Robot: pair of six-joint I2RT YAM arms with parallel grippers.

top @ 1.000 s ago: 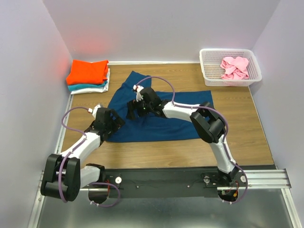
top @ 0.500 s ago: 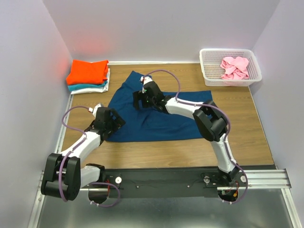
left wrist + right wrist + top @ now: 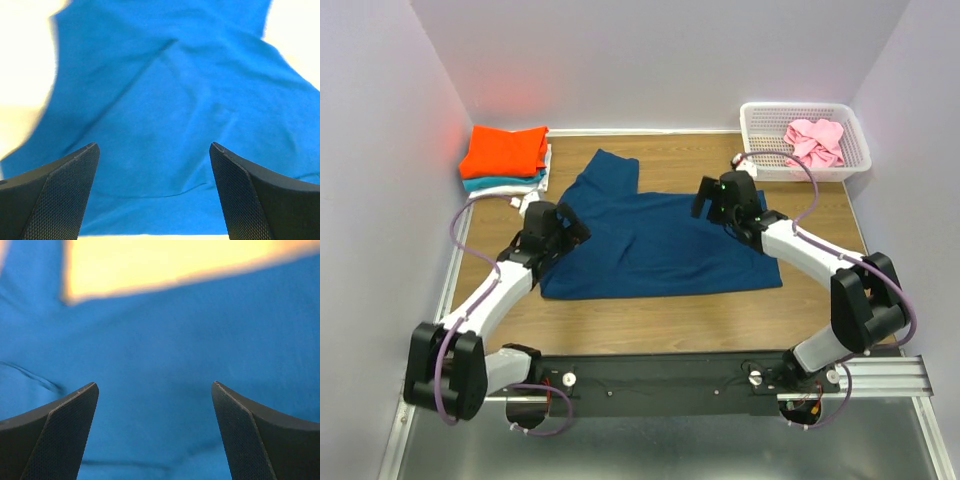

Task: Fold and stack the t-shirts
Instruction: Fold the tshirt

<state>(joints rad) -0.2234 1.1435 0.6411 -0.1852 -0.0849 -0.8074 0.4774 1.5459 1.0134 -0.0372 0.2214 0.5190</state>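
A wooden desk [image 3: 820, 290] carries the navy t-shirt [image 3: 660, 255], spread flat at its middle. The left end effector [image 3: 558, 228] hovers over its left edge and the right end effector [image 3: 717, 197] over its far edge, both spread wide. Folded tees [image 3: 505, 158] lie stacked far left.

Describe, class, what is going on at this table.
Two robot arms are working on a navy tee spread out on the table. The left hand is open over its left edge. The right hand is open over its far right part. Neither grips the cloth. A folded stack, orange on top, sits at the far left. A crumpled pink tee lies in the basket at the far right.
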